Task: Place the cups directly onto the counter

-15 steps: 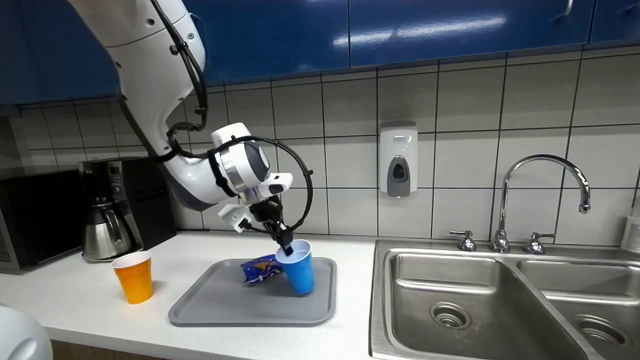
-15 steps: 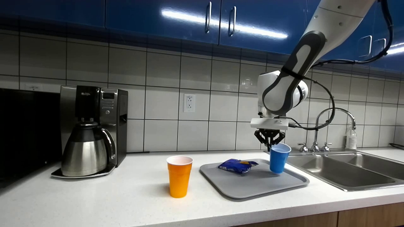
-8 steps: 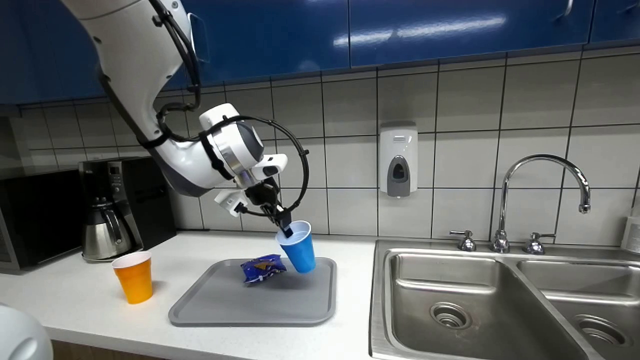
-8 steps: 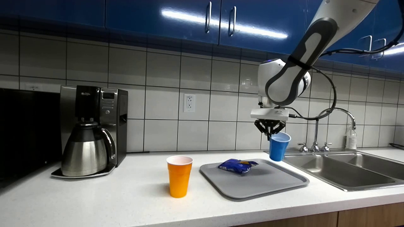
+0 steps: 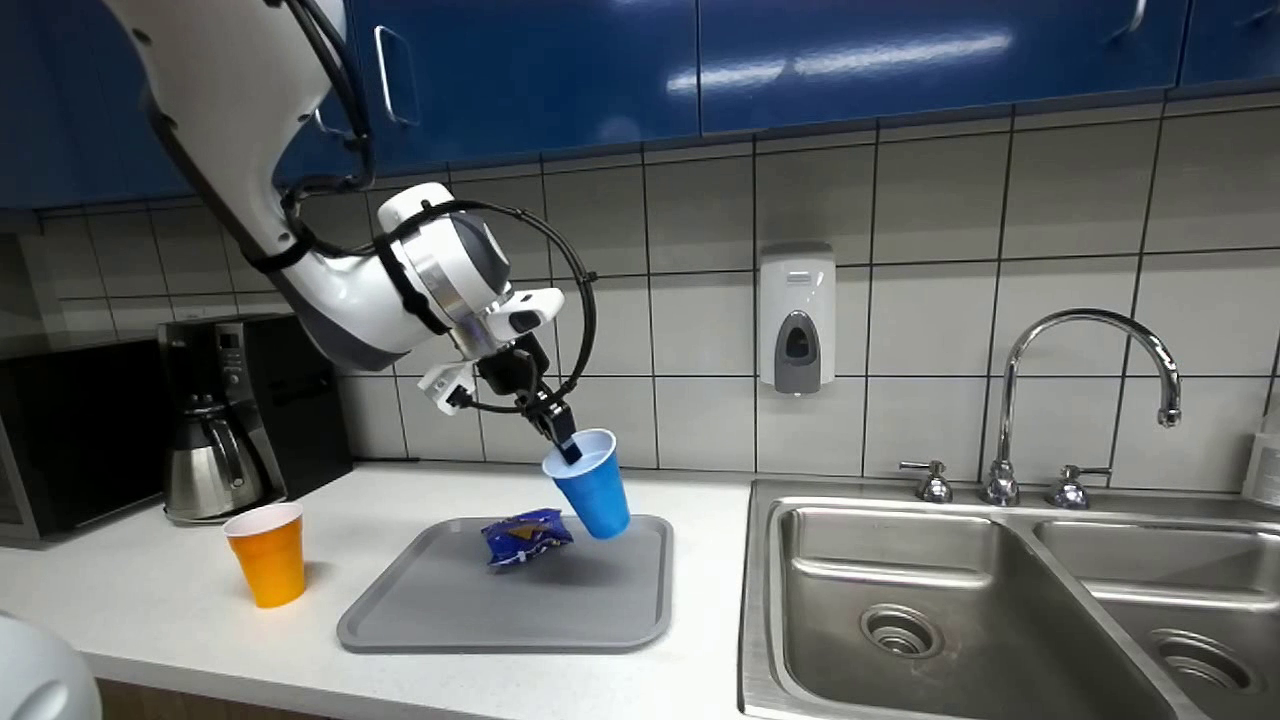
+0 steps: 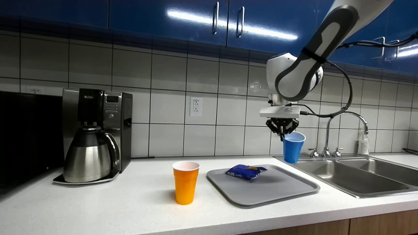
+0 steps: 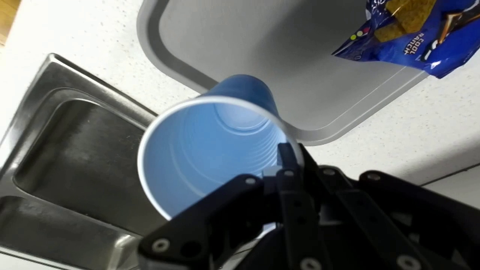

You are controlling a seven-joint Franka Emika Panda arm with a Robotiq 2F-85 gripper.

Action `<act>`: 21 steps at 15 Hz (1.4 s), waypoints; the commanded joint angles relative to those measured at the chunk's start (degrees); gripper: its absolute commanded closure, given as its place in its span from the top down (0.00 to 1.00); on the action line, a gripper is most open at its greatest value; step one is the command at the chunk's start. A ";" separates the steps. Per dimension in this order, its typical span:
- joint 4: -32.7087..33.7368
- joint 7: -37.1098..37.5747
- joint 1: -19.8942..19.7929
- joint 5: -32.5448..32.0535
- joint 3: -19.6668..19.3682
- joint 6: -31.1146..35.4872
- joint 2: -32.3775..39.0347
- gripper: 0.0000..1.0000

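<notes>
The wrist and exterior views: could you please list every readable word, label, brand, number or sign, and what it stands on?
"COOL RANCH": on the blue packet, wrist view.
Its larger lettering: unreadable.
Too small or blurred to read: marks on the coffee maker, outlet, soap dispenser and bottle.

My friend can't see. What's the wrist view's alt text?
A black tool pinches a blue plastic cup by its rim, seen from above. Behind it: grey tray with a Cool Ranch chip bag, white counter, steel sink.
</notes>
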 commanded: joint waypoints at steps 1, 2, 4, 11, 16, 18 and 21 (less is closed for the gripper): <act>-0.68 4.30 -2.35 -1.35 1.85 -4.45 -2.17 0.01; -0.55 5.03 -2.62 -1.36 1.82 -5.11 -2.22 0.01; -0.28 6.43 -3.15 -1.63 1.76 -6.06 -2.29 0.01; 0.17 9.06 -5.73 -3.06 0.78 -5.95 -1.23 0.01; 0.64 9.16 -8.28 -2.90 -0.60 -4.25 0.36 0.01; 0.75 9.15 -8.99 -2.62 -1.16 -3.69 0.93 0.01; 0.79 9.16 -9.83 -1.97 -2.08 -2.68 2.01 0.01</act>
